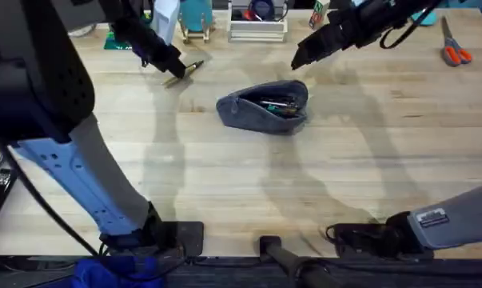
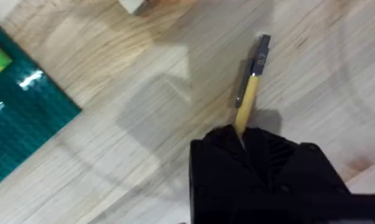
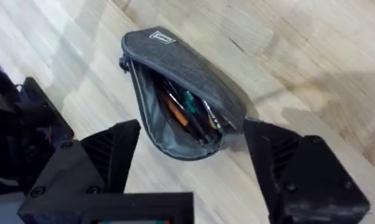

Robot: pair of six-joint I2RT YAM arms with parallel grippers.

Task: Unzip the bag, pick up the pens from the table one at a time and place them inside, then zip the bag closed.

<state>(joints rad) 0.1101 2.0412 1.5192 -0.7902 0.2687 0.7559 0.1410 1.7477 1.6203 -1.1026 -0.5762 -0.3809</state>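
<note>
Left claw [image 2: 240, 134] is clamping the yellow pen [image 2: 249, 93]; right claw [image 3: 190, 155] is hanging wide open over the unzipped bag [image 3: 181, 68], so the pen should be lifted level.

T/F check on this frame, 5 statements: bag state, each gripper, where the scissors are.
1. The bag is zipped shut. False: its zipper is open and pens show inside it in the right wrist view.
2. The left gripper is shut on the yellow pen. True.
3. The right gripper is open above the bag. True: nothing sits between its fingers.
4. The orange-handled scissors lie inside the bag. False: they lie on the table at its far right edge.
5. The yellow pen is already in the bag. False: it is in the left gripper, well apart from the bag.
</note>
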